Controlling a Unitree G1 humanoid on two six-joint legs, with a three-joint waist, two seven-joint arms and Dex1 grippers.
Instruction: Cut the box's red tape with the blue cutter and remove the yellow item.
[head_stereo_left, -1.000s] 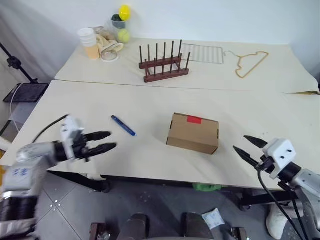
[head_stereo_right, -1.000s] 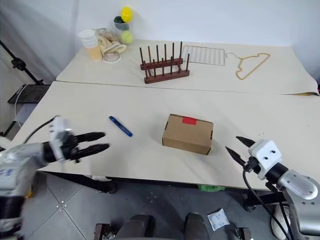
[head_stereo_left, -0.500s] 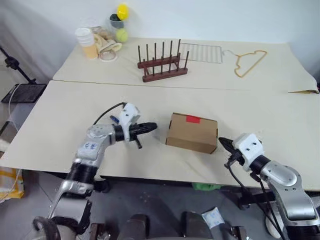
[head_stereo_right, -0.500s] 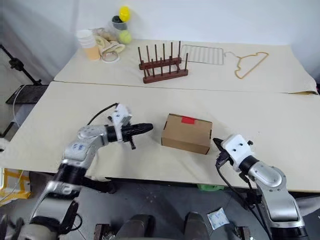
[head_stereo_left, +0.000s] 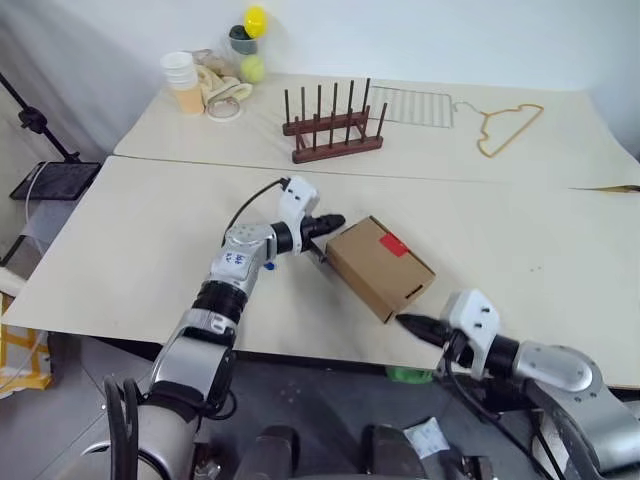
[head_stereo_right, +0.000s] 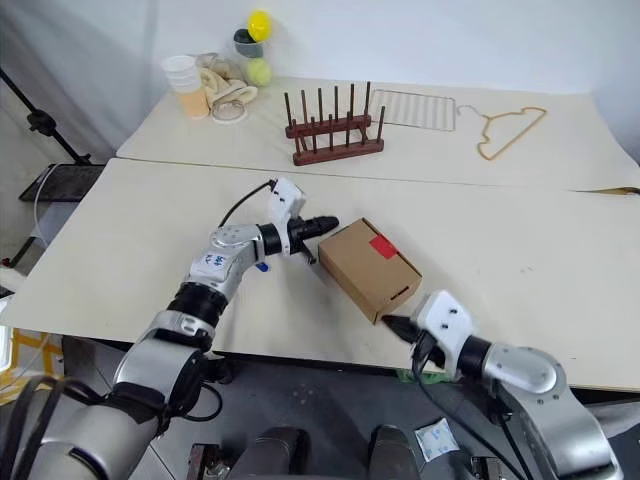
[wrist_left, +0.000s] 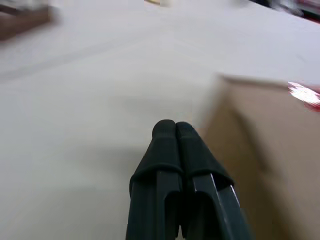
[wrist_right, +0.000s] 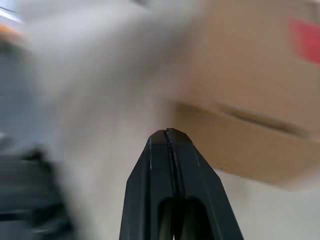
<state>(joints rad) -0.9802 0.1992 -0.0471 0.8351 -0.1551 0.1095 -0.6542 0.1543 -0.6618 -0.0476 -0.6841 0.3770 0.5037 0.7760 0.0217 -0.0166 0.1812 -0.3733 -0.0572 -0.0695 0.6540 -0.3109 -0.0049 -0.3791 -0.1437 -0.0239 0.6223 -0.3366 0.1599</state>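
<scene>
None of the task's cutting looks done: the red tape (head_stereo_left: 391, 243) lies whole on top of the brown cardboard box (head_stereo_left: 380, 266), whose flaps are closed, so the yellow item is presumably inside, unseen. The box sits skewed near the front edge of the near table (head_stereo_left: 120, 250). A sliver of blue shows just under the left forearm in the right eye view, probably the blue cutter (head_stereo_right: 260, 266) lying on the table, ungripped; cutting, opening and lifting out all remain. The left gripper (head_stereo_left: 333, 222) reaches level across the table, its two black fingers pressed together on nothing, the tips at the box's far left corner, touching or nearly so. The right gripper (head_stereo_left: 412, 324) comes from the near right, pointing slightly down, fingers likewise together and empty, its tip at the box's near corner. My guess is that both closed tips are nudging the box round.
</scene>
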